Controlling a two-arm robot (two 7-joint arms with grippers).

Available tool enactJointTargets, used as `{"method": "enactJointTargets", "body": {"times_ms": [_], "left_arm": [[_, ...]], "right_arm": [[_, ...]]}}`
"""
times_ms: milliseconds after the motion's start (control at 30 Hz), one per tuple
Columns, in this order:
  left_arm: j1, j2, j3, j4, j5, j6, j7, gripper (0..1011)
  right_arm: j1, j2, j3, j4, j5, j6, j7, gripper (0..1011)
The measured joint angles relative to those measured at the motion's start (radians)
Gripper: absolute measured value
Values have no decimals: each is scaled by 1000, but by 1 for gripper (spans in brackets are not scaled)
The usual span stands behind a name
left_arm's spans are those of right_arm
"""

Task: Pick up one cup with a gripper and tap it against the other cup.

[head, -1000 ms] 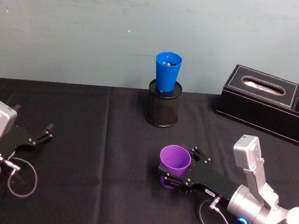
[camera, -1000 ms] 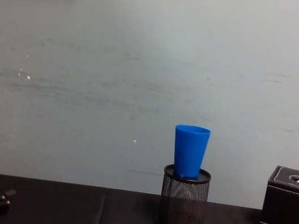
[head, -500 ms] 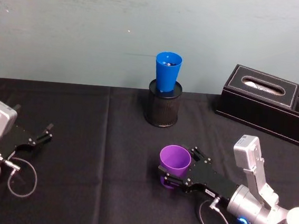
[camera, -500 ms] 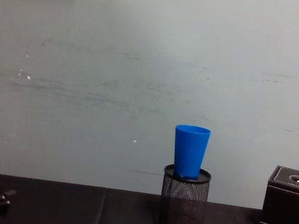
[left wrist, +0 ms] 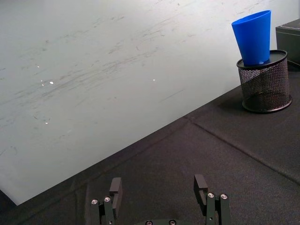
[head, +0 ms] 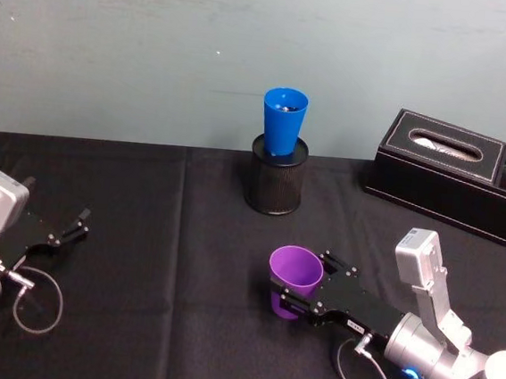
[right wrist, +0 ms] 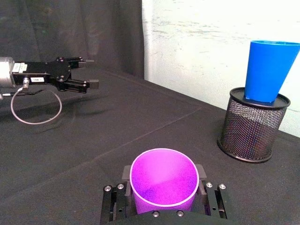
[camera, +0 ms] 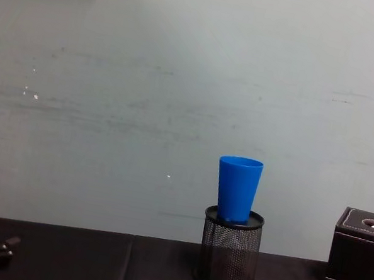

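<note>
Compared with half a second ago, the purple plastic tapered tumbler [head: 295, 276] sits a little more to the left in the head view. In the chest view its rim stands at the same height. The change is small, but I judge it means the grip is just closing. The grasp is not yet done, and the carry to the other cup is not yet begun.

The right gripper [head: 308, 284] lies low over the black worktop [head: 155, 279], right of the centre and near the robot. Its fingers [right wrist: 125, 172] are closing on the two sides of the purple tumbler, low on its wall, and they touch it. I cannot tell if the base is already free of the worktop.

The purple tumbler is upright with its mouth up. It is smooth and plain, wider at the rim than at the base, and it looks empty inside.

The bright blue plastic tapered tumbler [head: 283, 119] stands on the black mesh pen holder [head: 276, 187] at the back of the worktop, well apart from the purple one.

The left gripper [head: 77, 226] rests idle at the left side of the worktop, its fingers apart and holding nothing.
</note>
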Motion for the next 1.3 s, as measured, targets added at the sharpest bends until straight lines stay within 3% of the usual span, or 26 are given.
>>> {"method": "enactJointTargets", "body": {"times_ms": [900,1033,1300], "left_arm": [[0,0,0,0,0,0,0,1000],[0,0,0,0,0,0,0,1000],[0,0,0,0,0,0,0,1000]], "right_arm": [[0,1,0,-1,0,0,0,715],[-12,17,2,-49,5,10,11,715],[-28,71,26,-188,47,91,10,715]]}}
